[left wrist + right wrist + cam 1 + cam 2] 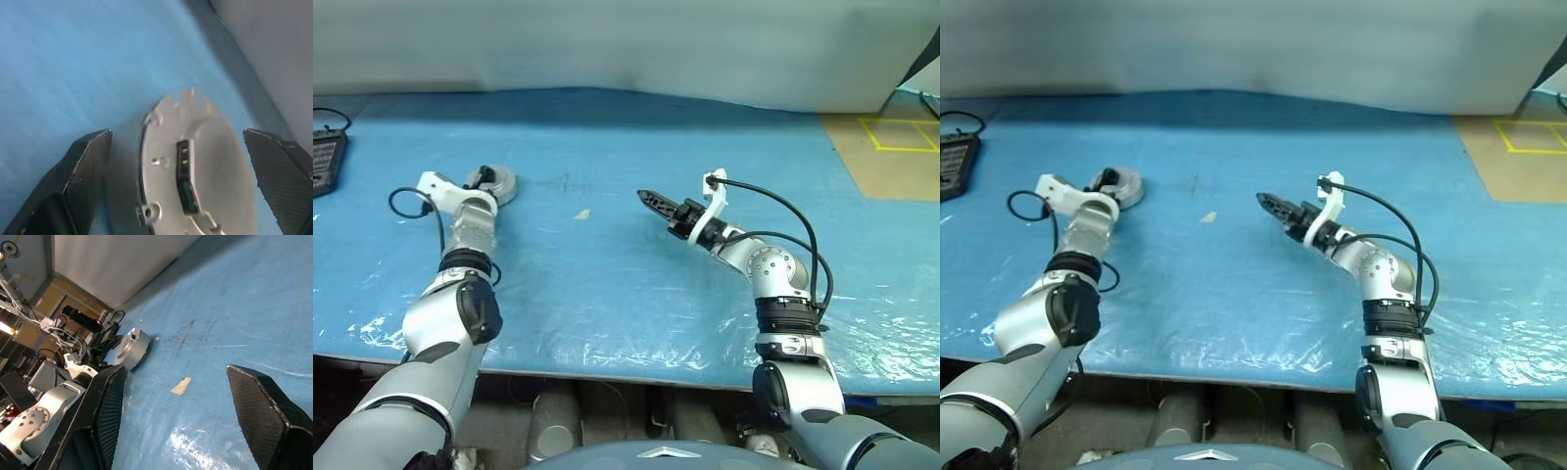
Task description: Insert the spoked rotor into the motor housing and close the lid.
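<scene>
You're seeing the motor housing (pixel 195 171) blurring and getting cropped in the left wrist view, so its inside isn't showing.

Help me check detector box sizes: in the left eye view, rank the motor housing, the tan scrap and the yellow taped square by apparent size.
1. yellow taped square, running to the picture's edge.
2. motor housing, partly hidden.
3. tan scrap, clearly smallest.
</scene>
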Robot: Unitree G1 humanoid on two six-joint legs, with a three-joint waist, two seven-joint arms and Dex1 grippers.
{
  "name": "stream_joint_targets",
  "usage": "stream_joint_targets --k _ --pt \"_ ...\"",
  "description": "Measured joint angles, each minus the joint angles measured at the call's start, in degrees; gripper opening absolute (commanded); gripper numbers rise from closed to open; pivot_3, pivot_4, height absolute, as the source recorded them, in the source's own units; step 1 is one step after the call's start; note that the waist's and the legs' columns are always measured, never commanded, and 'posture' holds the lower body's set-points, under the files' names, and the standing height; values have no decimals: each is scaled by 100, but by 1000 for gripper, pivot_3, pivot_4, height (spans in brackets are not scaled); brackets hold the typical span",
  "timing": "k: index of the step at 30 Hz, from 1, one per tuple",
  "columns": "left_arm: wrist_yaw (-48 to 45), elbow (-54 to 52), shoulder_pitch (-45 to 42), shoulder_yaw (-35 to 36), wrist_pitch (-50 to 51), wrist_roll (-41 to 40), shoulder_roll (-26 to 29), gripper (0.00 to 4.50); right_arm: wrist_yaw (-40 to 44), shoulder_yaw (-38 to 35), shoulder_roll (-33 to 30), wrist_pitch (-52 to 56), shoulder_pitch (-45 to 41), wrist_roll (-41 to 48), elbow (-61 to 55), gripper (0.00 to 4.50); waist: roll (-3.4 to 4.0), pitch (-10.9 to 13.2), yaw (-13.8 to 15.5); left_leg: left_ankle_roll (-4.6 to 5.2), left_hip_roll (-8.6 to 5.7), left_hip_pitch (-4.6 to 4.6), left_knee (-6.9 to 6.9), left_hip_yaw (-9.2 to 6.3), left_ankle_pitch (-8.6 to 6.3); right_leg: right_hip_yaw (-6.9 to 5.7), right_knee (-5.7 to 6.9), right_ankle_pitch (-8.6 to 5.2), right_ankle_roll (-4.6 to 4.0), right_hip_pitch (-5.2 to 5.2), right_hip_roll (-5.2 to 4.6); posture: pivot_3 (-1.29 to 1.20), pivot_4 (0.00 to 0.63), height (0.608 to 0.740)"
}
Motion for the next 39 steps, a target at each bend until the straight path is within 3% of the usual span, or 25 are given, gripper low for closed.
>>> stream_joint_targets --k 10,14,18,22,27,32,39 --pt "-158 -1927 912 -437 -143 578 151 4491 60 20 -43 -358 -25 -211 97 3441 0 0 52 0 1 -3 7 6 0 -5 7 -11 -19 1 -6 0 150 740" --pt "-1200 -2906 1354 -1179 -335 952 127 4491 328 203 -104 -1779 22 -918 187 3441 0 0 95 0 15 -3 9 13 0 -8 9 -14 -22 3 -16 0 150 740" --pt "-2635 -4034 1970 -2105 41 965 19 4491 794 610 -742 -2725 78 -1730 848 3441 -1 -1 91 2 -4 0 11 20 0 -3 9 -14 -22 10 -37 0 150 740" --pt "-4117 -5064 2750 -3232 660 1072 289 4491 1306 699 -1436 -3260 122 -2203 1580 3441 0 0 63 5 5 3 10 28 1 0 16 -15 -25 0 -21 0 150 740" --pt "-4945 -5248 2977 -3797 900 1395 561 4491 1799 685 -1702 -3917 106 -2380 1849 3441 0 0 -64 17 6 26 11 35 -6 4 54 -27 -47 -4 -6 0 150 740" --pt "-5526 -5225 3044 -4057 993 1599 722 4500 2382 712 -1949 -4185 106 -2449 1850 4443 0 -1 -68 26 6 36 15 47 -8 17 52 -27 -47 1 -11 0 150 740" --pt "-5588 -5103 2877 -4051 986 1701 587 4500 2283 853 -1922 -4520 107 -2810 1983 4443 1 0 -69 29 2 33 14 48 -7 17 52 -26 -48 -1 -10 0 150 740"
